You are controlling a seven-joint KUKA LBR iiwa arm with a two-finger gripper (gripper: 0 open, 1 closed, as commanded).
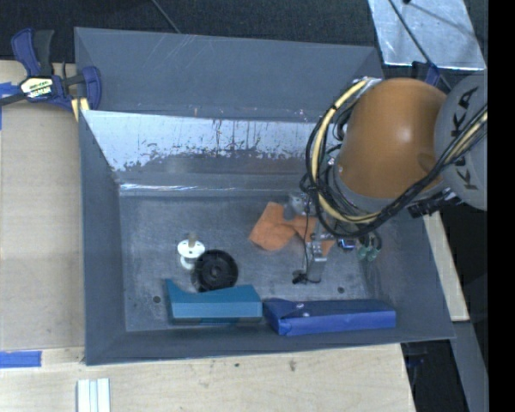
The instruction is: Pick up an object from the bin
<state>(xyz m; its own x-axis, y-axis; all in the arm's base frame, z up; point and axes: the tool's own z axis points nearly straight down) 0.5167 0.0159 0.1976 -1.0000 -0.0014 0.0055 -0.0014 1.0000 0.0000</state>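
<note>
My gripper (306,271) down just beside a crumpled soft orange rag (270,230), mid-bin, claw's state I cannot tell

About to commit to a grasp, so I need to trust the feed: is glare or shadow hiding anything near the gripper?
Camera view: glare lies as a bright band on the bin's back wall, away from the things; the floor by the gripper is evenly lit; the orange crumpled thing beside it stands out plainly; the black disc reads dark against the floor.
</note>
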